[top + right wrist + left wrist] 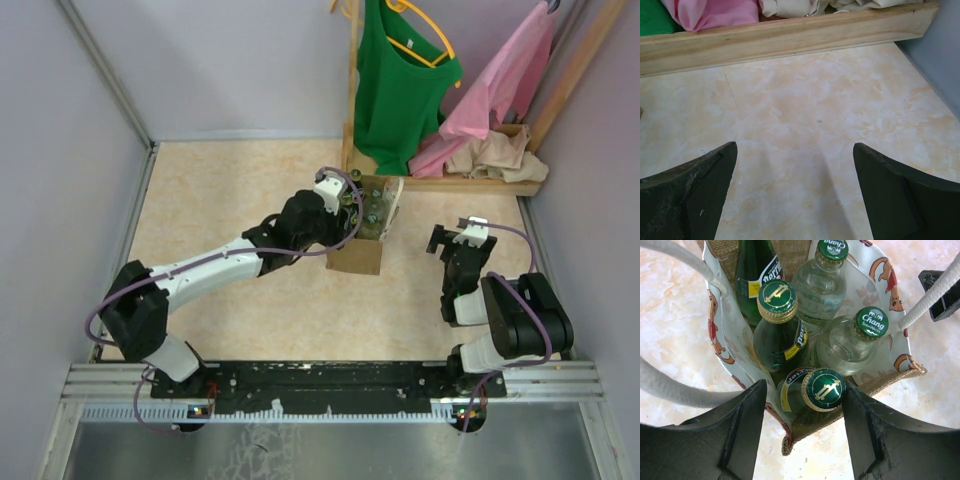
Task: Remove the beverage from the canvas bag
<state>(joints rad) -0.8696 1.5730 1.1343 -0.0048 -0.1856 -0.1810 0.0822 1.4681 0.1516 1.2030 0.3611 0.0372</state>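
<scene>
Left wrist view: our left pincer [805, 395] straddles the nearest bottle [824, 390] in the canvas bag [892, 380], part open, gripping nothing; right pincer [795, 150] gapes, empty. Closing off-centre, we risk pinching the bag's wall and toppling it.

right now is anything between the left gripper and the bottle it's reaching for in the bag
Nothing visible. The left gripper stands open, jaws either side of the cap of the nearest green bottle in the canvas bag. The white handles loop off to the sides, not across it.
</scene>
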